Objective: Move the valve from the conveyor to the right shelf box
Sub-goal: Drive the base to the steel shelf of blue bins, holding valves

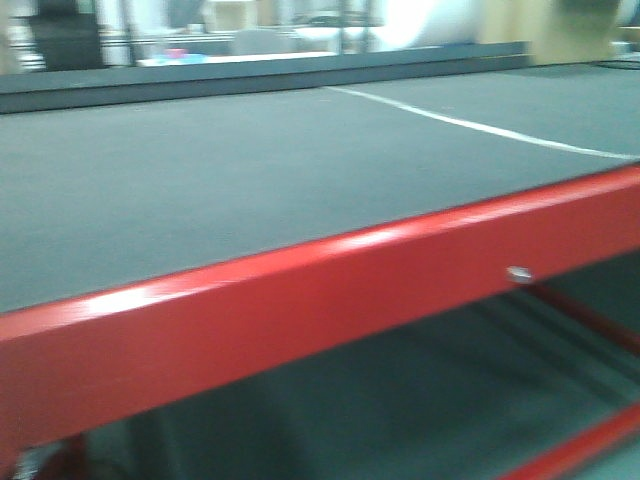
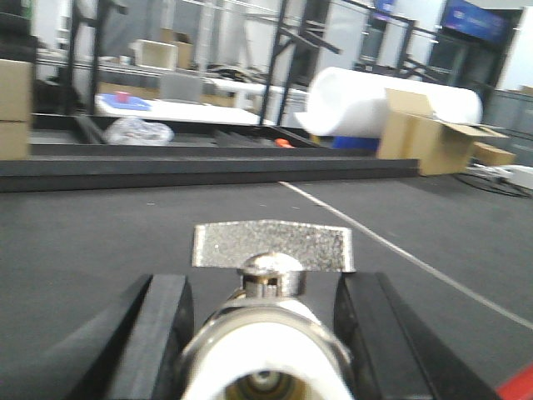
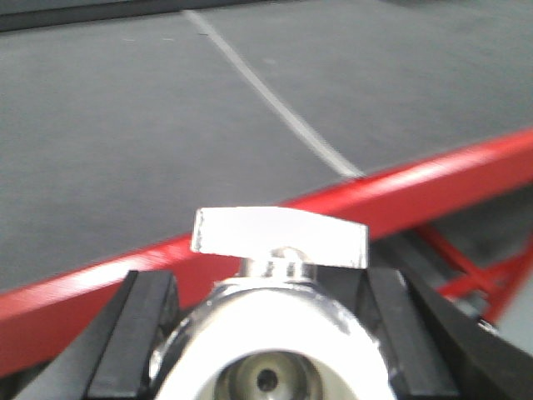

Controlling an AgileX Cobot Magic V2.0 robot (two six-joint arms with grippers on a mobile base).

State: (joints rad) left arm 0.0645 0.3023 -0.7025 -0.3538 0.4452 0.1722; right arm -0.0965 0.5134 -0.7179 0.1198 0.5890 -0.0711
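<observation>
1. Valve (image 2: 266, 350) number one, a polished metal body with a flat butterfly handle (image 2: 273, 246) on top, sits clamped between the black pads (image 2: 162, 333) of the left gripper (image 2: 268, 321), above the dark grey conveyor (image 2: 125, 233).
2. A second valve (image 3: 271, 342) of the same kind is clenched in the right gripper (image 3: 268, 329), near the belt's edge beside the red frame rail (image 3: 433, 187).
3. In the front view the conveyor's belt (image 1: 200, 190) carries only a thin white line (image 1: 480, 125). No valve lies on it there.
4. The right shelf box appears in no view, so I judge the carry is not yet finished.
5. Risk: the pads grip a round, smooth body (little to bite on), so a quick swing could let a valve twist or slide out.
6. Risk: the right valve is close to the red rail, and a low path could knock its handle against the frame.
7. Risk: with both grippers loaded, the arms could crowd each other at the box.
8. No brand, label or writing can be read. A distant screen (image 2: 476, 21) in the left wrist view is too blurred.
</observation>
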